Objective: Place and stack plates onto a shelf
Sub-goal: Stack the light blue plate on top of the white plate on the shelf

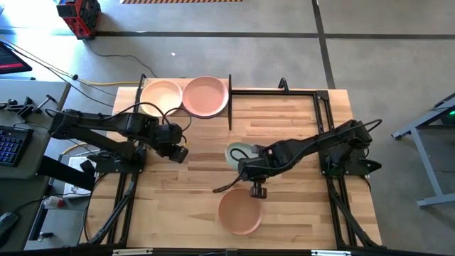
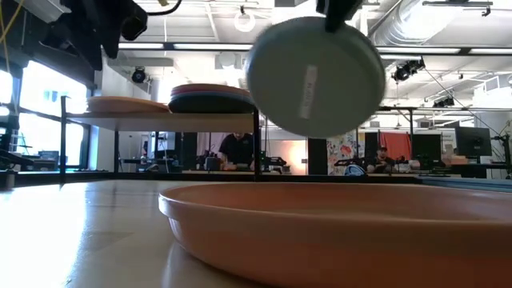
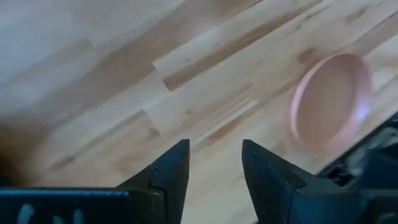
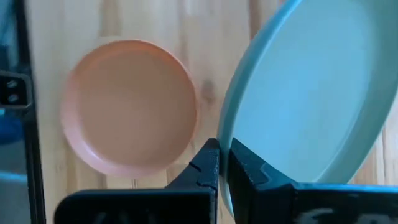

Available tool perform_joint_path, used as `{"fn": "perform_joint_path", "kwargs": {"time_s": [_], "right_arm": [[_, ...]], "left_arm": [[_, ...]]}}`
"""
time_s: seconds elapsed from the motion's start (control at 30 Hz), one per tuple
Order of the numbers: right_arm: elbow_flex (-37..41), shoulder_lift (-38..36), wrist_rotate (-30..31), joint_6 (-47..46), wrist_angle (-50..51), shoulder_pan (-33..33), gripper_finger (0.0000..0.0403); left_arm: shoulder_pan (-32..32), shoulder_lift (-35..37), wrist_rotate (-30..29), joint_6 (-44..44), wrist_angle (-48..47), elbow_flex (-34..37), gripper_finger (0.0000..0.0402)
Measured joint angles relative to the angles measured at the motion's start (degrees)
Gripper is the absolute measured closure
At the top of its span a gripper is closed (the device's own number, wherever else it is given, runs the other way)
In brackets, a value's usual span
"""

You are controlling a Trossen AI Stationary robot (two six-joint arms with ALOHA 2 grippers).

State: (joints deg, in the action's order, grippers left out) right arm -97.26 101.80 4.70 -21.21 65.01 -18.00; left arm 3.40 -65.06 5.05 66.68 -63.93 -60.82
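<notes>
1. two arms over the tabletop (image 1: 298,121) — the right gripper (image 4: 222,163) has its fingers clamped on the rim of the green plate (image 2: 316,76), lifted and tilted.
2. the orange plate (image 1: 239,211) lies flat near the front edge.
3. the left gripper (image 3: 214,163), fingers slightly apart and empty, hangs near the shelf (image 2: 160,118) — plates stacked on it.

Grey concrete floor (image 1: 234,18) with dark seam lines around the plank worktop (image 1: 284,121). Red equipment (image 1: 78,16) beyond its far left corner, keyboard (image 1: 8,146) off the left edge. Exposed ducting (image 2: 416,32) overhead, bright window (image 2: 32,104), people (image 2: 237,150) at desks behind.
</notes>
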Motion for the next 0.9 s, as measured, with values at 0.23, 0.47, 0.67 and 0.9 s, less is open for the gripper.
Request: {"fn": "perform_joint_path", "kwargs": {"time_s": [0.23, 0.47, 0.67, 0.9], "right_arm": [[-0.2, 0.0, -2.4, 10.2, -4.6, 0.0, 0.0403], [-0.2, 0.0, -4.4, 16.0, -6.5, 0.0, 0.0403], [-0.2, 0.0, -4.6, 19.8, -6.1, 0.0, 0.0403], [-0.2, 0.0, -5.5, 22.7, -5.1, 0.0, 0.0403]], "left_arm": [[-0.1, 0.0, 3.2, 6.8, 10.2, 0.0, 0.0270], [-0.1, -1.5, 3.2, 10.3, 21.9, 0.0, 0.0270], [-0.1, -5.4, 3.5, 11.2, 27.7, 0.0, 0.0270], [-0.1, -9.4, 7.7, 13.3, 30.4, 0.0, 0.0271]]}}
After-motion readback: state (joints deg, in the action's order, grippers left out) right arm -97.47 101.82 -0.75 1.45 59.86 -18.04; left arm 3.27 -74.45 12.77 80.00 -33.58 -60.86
